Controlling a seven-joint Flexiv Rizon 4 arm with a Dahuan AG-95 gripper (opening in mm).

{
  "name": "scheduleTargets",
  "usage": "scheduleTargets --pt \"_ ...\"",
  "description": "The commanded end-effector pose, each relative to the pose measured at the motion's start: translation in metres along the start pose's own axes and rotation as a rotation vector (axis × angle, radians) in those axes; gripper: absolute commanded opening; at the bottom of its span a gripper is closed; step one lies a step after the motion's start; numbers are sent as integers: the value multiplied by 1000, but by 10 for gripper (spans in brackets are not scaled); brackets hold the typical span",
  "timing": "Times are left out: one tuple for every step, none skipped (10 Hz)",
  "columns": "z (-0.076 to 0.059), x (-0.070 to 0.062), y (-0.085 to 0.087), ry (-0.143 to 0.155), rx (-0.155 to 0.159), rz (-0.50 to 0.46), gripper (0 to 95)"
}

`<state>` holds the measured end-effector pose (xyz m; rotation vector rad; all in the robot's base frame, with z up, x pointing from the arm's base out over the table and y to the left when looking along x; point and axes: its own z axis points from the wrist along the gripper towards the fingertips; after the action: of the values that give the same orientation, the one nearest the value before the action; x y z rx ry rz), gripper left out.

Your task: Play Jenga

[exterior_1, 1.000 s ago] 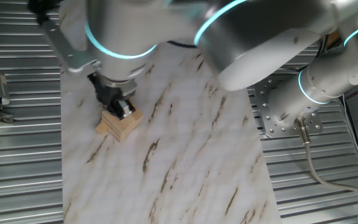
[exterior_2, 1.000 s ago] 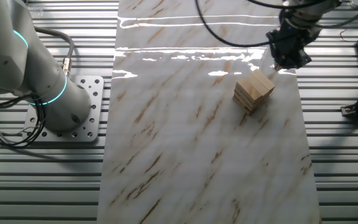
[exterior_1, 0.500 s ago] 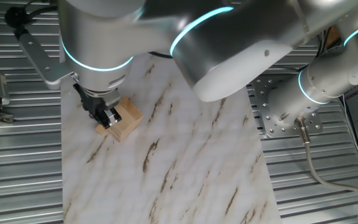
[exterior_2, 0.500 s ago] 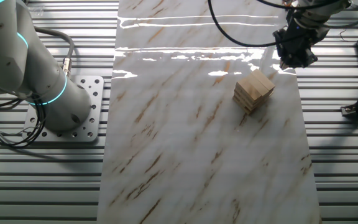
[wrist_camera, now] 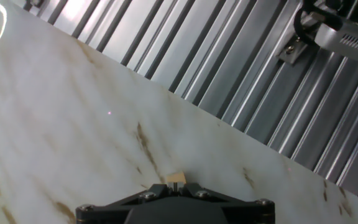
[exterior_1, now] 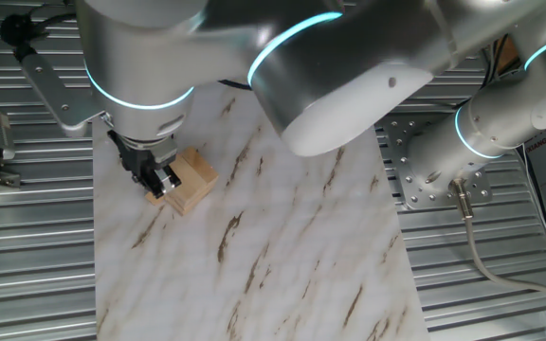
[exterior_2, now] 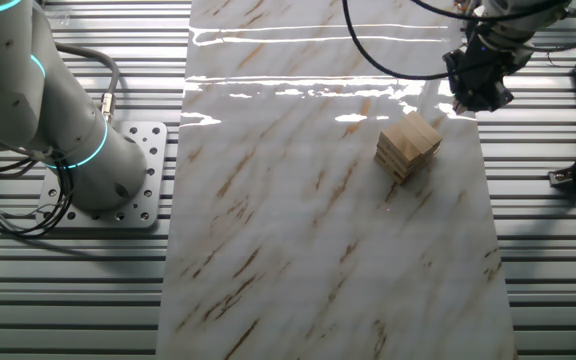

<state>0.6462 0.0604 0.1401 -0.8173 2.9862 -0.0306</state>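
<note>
So the gripper [exterior_1: 159,177] has been shifted slightly beside the Jenga [exterior_1: 187,184] stack over the last second: a second ago it was already sat off to the side of the blocks, and now it's parked at the stack's left side in one fixed view, just beside it or maybe touching, hard to call. From the other fixed view the gripper [exterior_2: 480,88] is seen further out toward the right edge than before, up and to the right of the stack [exterior_2: 408,146], which hasn't budged and looks intact. Fingers are read as narrow, close together, and nothing is seen held between them, though whether they're fully closed can't be told. In the hand view only a tiny tan block corner [wrist_camera: 175,178] is caught just above the gripper body, so the stack is mostly out of that camera's sight. Best guess: it's being lined up for a side push or pull on one block, so the game is barely started. The surface is a glossy marble-pattern board [exterior_2: 318,230] with brown veins, laid on ribbed metal slats [exterior_2: 78,290], with the arm's base plate [exterior_2: 133,190] bolted at the left.
</note>
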Motion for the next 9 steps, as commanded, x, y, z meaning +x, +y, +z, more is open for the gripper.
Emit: scheduleTargets --pt "2 -3 0 -2 -3 -1 0" --pt "4 -4 1 -4 -4 -1 0" --pt "5 -5 0 -3 -7 -2 0" --pt "7 -5 -1 -4 -9 -6 0" --pt "9 -6 -2 -4 -12 -10 0" --pt "12 -6 -2 -2 -12 -12 0" --pt "14 -6 -3 -4 -13 -15 0" --pt "17 -5 -3 -6 -13 -18 0" --pt "21 -6 -3 -6 -13 -23 0"
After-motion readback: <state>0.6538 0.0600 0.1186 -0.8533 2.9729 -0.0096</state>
